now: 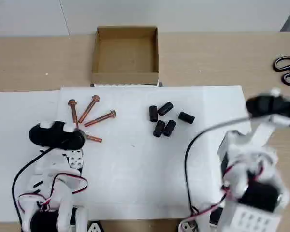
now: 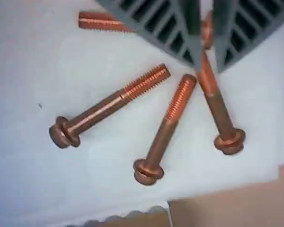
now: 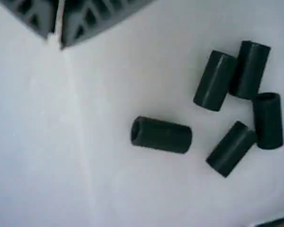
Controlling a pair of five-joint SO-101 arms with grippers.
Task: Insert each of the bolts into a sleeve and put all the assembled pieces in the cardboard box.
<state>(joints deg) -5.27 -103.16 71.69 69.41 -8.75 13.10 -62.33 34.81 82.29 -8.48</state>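
Copper bolts (image 1: 100,118) are lying fanned out on the left part of a white foam sheet (image 1: 135,164) covering the desk (image 1: 34,58), three of their threaded ends converging under the left pincer (image 2: 208,66). That pincer is sitting at the threaded tip of one bolt (image 2: 220,113); whether it is pinching it I cannot tell. Five black sleeves (image 1: 165,108) are lying clustered near the sheet's middle, well apart from the bolts. The right pincer (image 3: 57,40) is hanging above bare foam near them, pressed together. The cardboard box (image 1: 125,77) is sitting open just beyond the sheet's far edge, and scissors (image 1: 287,70) are resting at the desk's right edge.
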